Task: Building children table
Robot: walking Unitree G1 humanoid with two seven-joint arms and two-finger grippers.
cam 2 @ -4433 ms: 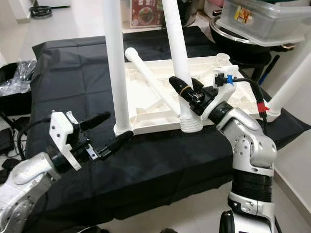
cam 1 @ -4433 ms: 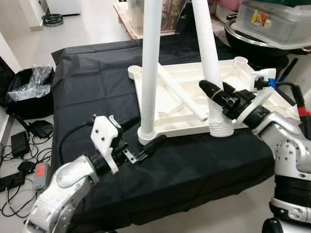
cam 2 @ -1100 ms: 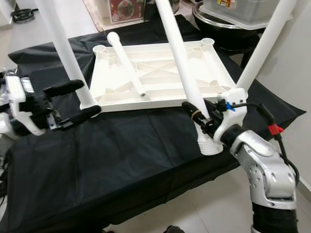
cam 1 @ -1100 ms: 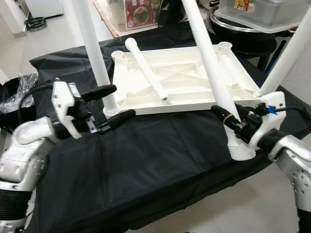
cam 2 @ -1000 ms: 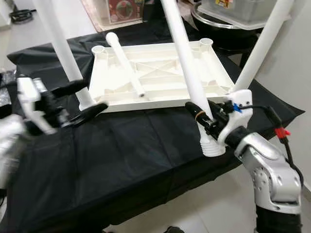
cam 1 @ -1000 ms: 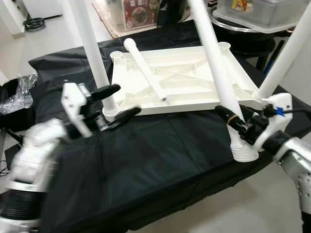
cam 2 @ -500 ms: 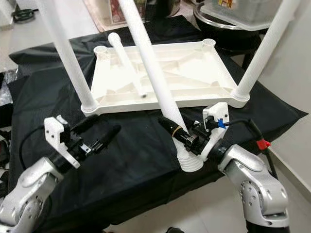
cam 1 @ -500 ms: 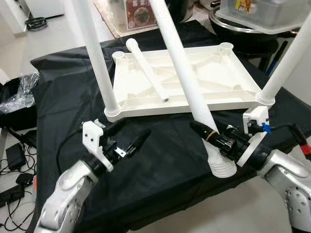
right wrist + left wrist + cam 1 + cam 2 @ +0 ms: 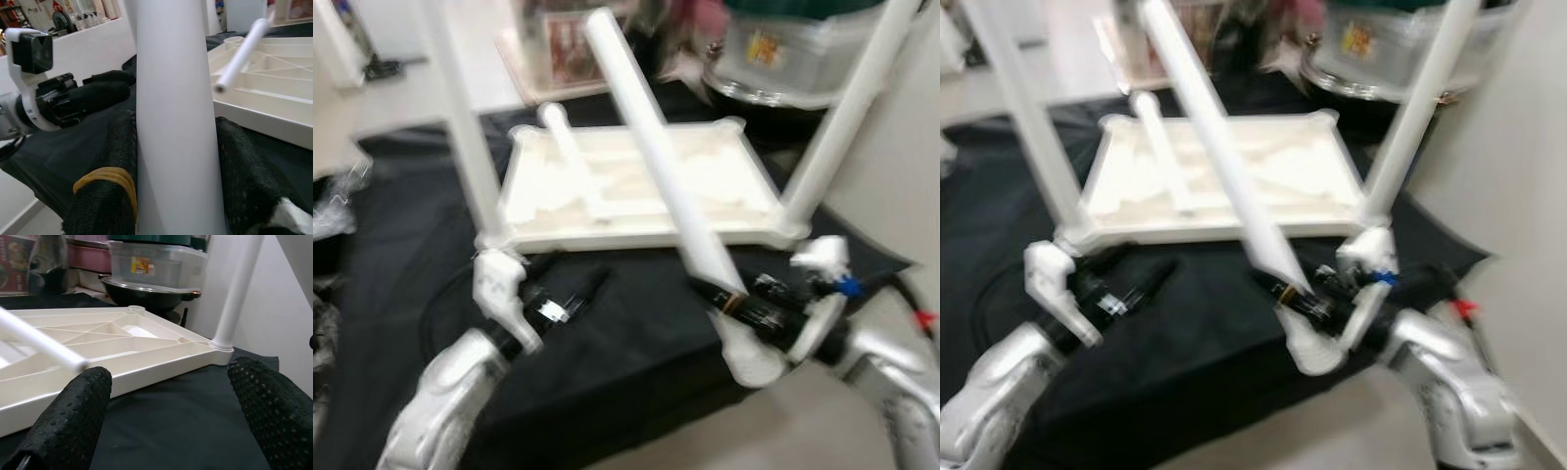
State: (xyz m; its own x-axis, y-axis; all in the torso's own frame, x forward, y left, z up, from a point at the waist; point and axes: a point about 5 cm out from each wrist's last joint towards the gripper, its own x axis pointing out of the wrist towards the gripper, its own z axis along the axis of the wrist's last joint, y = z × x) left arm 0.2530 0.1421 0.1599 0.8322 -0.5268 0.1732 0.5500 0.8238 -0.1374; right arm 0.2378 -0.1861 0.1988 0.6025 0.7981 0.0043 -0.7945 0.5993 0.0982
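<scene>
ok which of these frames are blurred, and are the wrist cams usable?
Both eye views are motion-smeared: the tabletop and the leg held in the right hand have soft edges. The left wrist view is sharp on the tabletop, its own fingers slightly soft. The right wrist view is sharp on the leg, the background softer.

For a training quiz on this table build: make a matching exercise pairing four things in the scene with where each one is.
Things:
1. held leg
2. loose leg
3. left end effector
4. clear tub

Places:
A. lying across the upturned tabletop
B. behind the tabletop, on a dark pot
C. clamped in the right end effector, tilted
D. open, over the black cloth by the tabletop's near edge

Pairs: 1-C, 2-A, 3-D, 4-B
</scene>
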